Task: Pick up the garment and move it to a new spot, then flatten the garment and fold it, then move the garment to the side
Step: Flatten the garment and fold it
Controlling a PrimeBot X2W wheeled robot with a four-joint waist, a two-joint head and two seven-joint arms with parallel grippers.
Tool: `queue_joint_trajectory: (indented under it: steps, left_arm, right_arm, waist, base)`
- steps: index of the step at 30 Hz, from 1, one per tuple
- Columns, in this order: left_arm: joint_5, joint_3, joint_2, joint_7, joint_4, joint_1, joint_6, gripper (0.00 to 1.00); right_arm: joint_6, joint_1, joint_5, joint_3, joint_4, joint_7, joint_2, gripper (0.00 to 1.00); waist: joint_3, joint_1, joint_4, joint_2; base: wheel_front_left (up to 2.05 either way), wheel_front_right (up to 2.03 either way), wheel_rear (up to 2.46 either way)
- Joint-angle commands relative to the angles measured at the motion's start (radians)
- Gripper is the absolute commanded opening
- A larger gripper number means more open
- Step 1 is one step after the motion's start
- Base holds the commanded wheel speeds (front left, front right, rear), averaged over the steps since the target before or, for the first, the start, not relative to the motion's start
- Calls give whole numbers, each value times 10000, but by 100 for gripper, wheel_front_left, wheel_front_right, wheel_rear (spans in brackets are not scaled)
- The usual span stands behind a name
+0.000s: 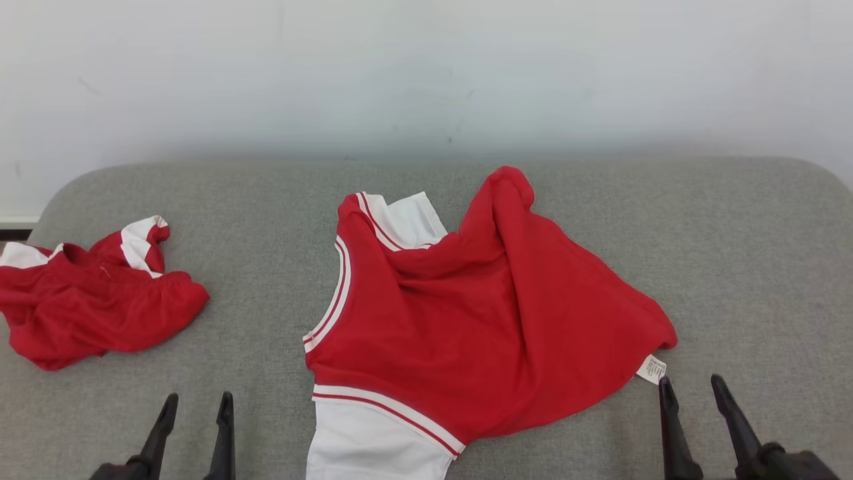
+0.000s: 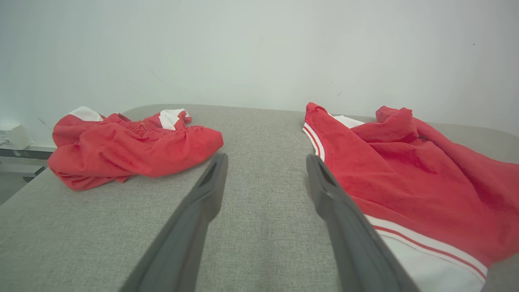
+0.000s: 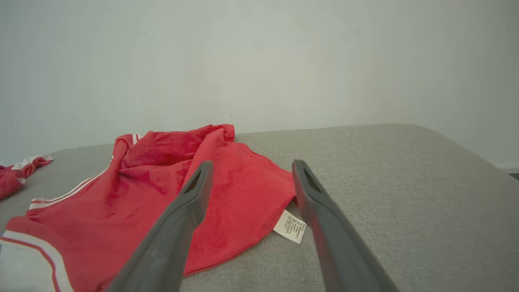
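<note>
At nine o'clock, shorts [image 1: 100, 300]: heaped and crumpled, well apart from the jersey [image 1: 480, 313]; judged to be set aside, not the piece in hand.
Left gripper [image 1: 198, 401]: fingers spread, nothing held; parked at seven o'clock over bare pad [image 1: 266, 220] between shorts and jersey, likely so that no cloth is snagged.
Jersey: laid mid-pad, rumpled, one corner bunched toward twelve; flattening judged not yet done.
Tag [image 1: 652, 369]: at the jersey's four o'clock corner.
Right gripper [image 1: 691, 385]: fingers spread, empty; set at five o'clock just beside the tag, well placed for that corner to be pinched.
</note>
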Motion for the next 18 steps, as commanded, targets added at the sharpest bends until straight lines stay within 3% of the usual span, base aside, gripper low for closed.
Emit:
queue_joint_trajectory:
  steps: [1,18]
  left_arm:
    - [103,20,21,-8,-66,215,13,100]
    - [136,41,-33,-6,-28,429,13,100]
  right_arm:
    - [12,184,5,2,31,-3,69,100]
    - [12,322,-1,49,172,-2,218,100]
  waist:
    - [-117,1,-18,1]
    - [-248,1,49,1]
  base:
    - [0,0,0]
    - [0,0,0]
